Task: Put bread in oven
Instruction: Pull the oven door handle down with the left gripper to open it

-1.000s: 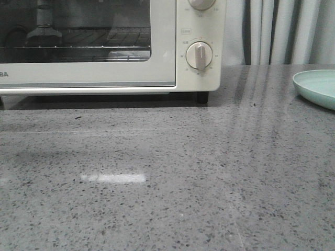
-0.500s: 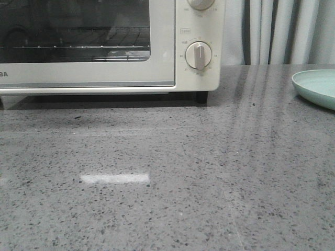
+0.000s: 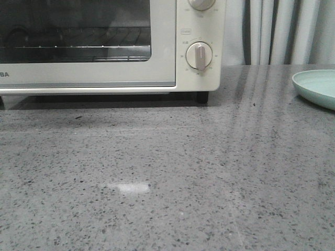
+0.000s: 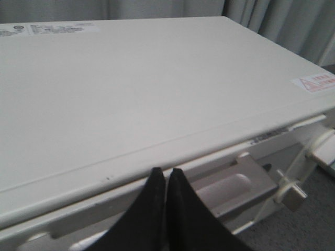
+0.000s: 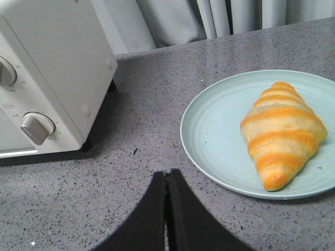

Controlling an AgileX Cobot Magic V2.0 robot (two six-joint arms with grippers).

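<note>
Front view: you are looking at the cream-white toaster oven with a glass window and round beige dials standing at the back of the grey speckled stone counter; its door is sitting shut here, a wire rack is showing behind the glass, and only an edge of the pale green round plate is reaching into the picture. Neither arm is appearing in it.
Bread: the right wrist view is showing you the golden-brown croissant-shaped roll with cream stripes lying on the plate, apart from the oven.
Progress: you are, by my judgement, at the very start; the door is not yet open and the roll is not yet picked up, carried or placed on the rack.
Right gripper: its black fingers are pressing together on nothing, near the plate's rim.
Left gripper: its fingers are meeting, empty, just over the oven's top front edge.
Only in the left wrist view: the oven's flat top, a red warning sticker, and what seems to be the door handle below.
</note>
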